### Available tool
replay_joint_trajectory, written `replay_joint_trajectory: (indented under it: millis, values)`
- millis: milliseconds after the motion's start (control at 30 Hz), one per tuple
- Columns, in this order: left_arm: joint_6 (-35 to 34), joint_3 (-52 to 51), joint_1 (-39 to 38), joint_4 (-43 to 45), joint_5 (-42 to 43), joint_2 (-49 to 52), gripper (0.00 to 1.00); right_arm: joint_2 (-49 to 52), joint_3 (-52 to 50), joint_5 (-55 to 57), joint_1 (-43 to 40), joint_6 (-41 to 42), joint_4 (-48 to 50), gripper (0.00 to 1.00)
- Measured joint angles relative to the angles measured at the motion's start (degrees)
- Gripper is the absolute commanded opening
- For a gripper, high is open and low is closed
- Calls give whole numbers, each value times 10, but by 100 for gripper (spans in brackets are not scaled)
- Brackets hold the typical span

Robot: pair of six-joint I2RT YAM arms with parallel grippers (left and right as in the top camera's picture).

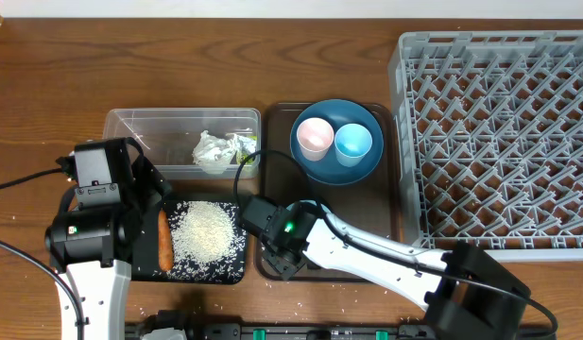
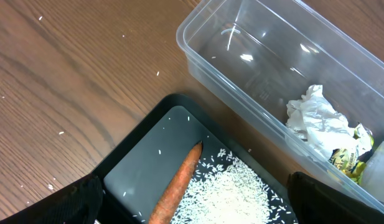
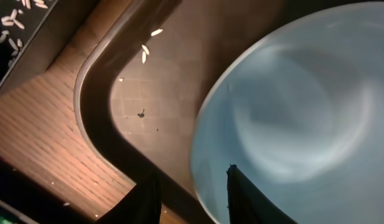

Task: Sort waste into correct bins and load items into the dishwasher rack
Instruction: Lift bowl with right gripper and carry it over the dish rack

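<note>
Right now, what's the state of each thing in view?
Clear tub: holds wrapper.
Black tray: holds carrot, rice.
Blue plate: carries pink cup, light-blue cup, both upright.
Bowl: upright, on brown tray.
Rack: nothing loaded in view.
Left gripper: open, empty.
Right gripper: closing, straddling bowl rim.

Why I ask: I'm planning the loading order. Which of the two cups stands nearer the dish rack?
The light-blue cup: on the plate, it sits on the rack side; the pink cup is farther away.
</note>
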Motion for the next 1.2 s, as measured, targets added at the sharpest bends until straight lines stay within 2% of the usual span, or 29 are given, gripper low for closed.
replay_joint_trajectory:
  millis: [267,333,533,633,967,1200]
  values:
    - [0,0,0,0,0,0,97,0,0,6,0,0,15,33]
    - [0,0,0,0,0,0,97,0,-2,8,0,0,17,23]
    - [0,0,0,0,0,0,97,0,-19,12,0,7,28,11]
    - [0,0,0,0,0,0,97,0,-20,12,0,7,28,1]
    - [0,0,0,0,0,0,97,0,-6,16,0,10,9,1]
    - [0,0,0,0,0,0,97,-21,116,10,-14,-1,-82,1]
